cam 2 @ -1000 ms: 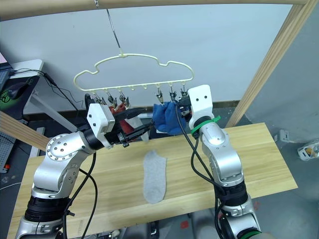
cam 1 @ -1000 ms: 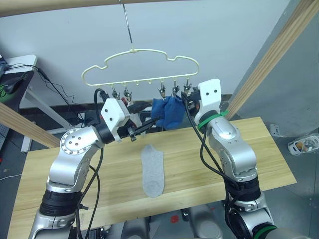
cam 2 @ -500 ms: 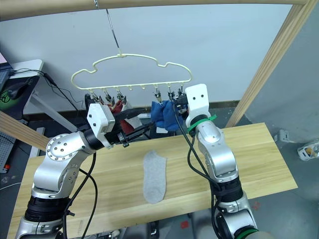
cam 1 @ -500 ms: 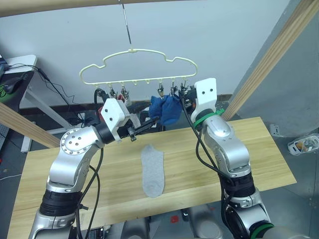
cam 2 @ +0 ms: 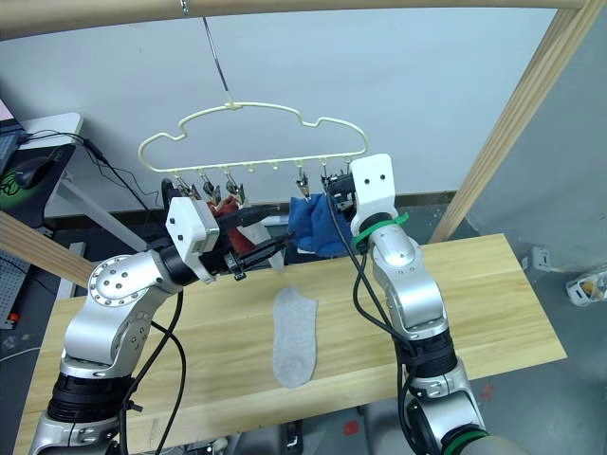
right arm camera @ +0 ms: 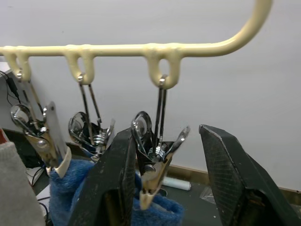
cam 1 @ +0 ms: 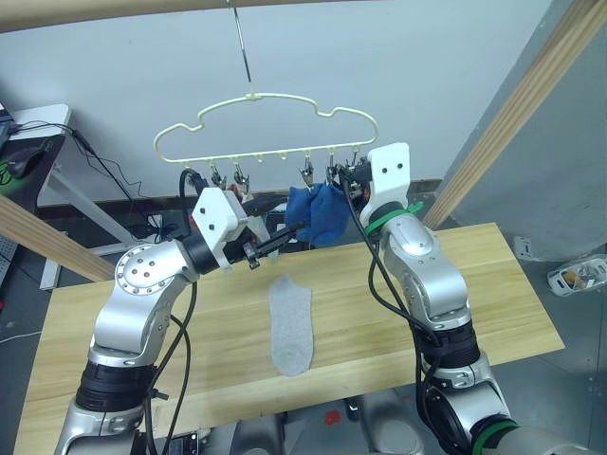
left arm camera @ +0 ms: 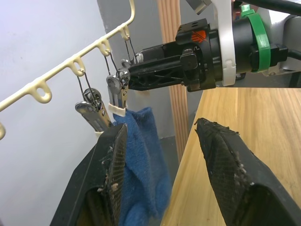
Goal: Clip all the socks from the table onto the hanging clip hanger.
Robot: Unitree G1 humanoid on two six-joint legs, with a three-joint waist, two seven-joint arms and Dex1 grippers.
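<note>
My left gripper (cam 1: pixel 285 233) is spread wide beside the soft blue socks (cam 1: pixel 318 212) hanging from the pale yellow wire clip hanger (cam 1: pixel 268 128). My right gripper (right arm camera: pixel 164 155) is spread around a small metal clip (right arm camera: pixel 153 162). One light grey sock (cam 1: pixel 290 323) lies on the light wood table (cam 1: pixel 493 284).

One grey sock (cam 1: pixel 290 324) flat at tabletop (cam 1: pixel 493 313) centre; two blue socks (cam 1: pixel 318 213) on hanger (cam 1: pixel 266 128); six clips (cam 1: pixel 306 171); two end effectors.

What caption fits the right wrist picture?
Open black fingers straddle a metal clip hanging from the pale yellow wire hanger.
</note>
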